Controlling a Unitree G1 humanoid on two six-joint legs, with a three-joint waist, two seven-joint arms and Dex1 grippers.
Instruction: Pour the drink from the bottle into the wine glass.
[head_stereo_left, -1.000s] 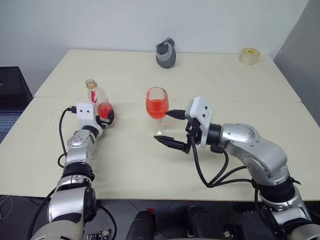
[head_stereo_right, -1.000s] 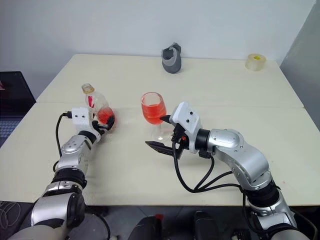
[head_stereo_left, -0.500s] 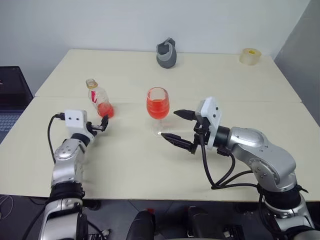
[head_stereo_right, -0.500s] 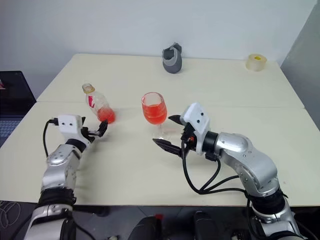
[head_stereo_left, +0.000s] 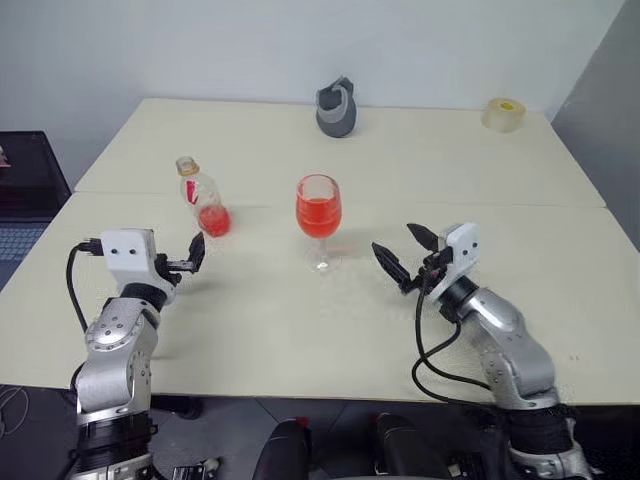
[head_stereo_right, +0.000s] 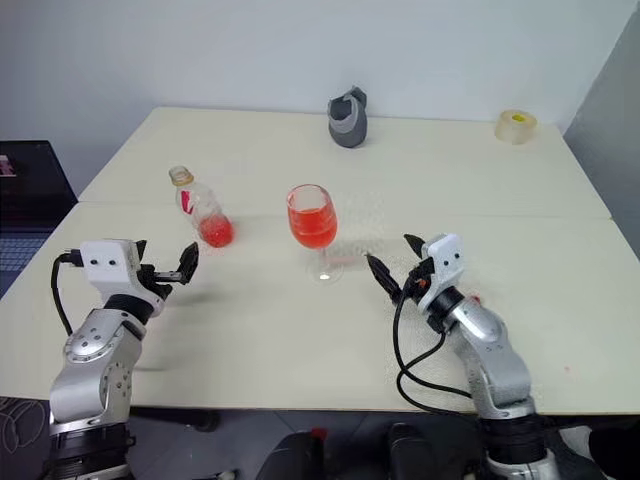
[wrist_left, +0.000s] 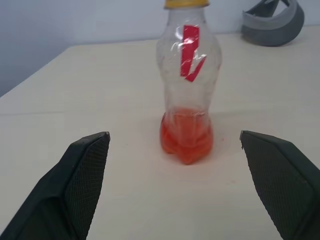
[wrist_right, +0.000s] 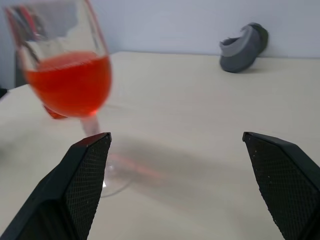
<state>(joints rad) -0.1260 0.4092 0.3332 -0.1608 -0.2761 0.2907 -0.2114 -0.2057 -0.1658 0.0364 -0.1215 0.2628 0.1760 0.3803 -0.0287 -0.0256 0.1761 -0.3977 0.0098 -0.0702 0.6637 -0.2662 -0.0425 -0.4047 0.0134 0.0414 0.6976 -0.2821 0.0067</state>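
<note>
The bottle (head_stereo_left: 200, 194) stands upright left of the table's middle, with a yellow rim, a red label strip and a little red drink (wrist_left: 187, 140) in its base. To its right stands the wine glass (head_stereo_left: 318, 212), roughly half full of the red drink (wrist_right: 70, 85). My left gripper (head_stereo_left: 190, 258) is open, level, and short of the bottle on the near side, not touching it. My right gripper (head_stereo_left: 394, 239) is open to the right of the glass, clear of its stem and foot (wrist_right: 112, 182).
A grey jug-like object (head_stereo_left: 335, 108) sits at the table's far edge, and a roll of tape (head_stereo_left: 502, 113) lies at the far right corner. A seam (head_stereo_left: 520, 204) runs across the table top behind the bottle and glass. A dark laptop (head_stereo_left: 25, 190) sits beyond the left edge.
My left gripper has drawn back from the bottle's base, leaving the bottle standing free. My right gripper has left the glass stem, moving right and lower. Both stayed open.
</note>
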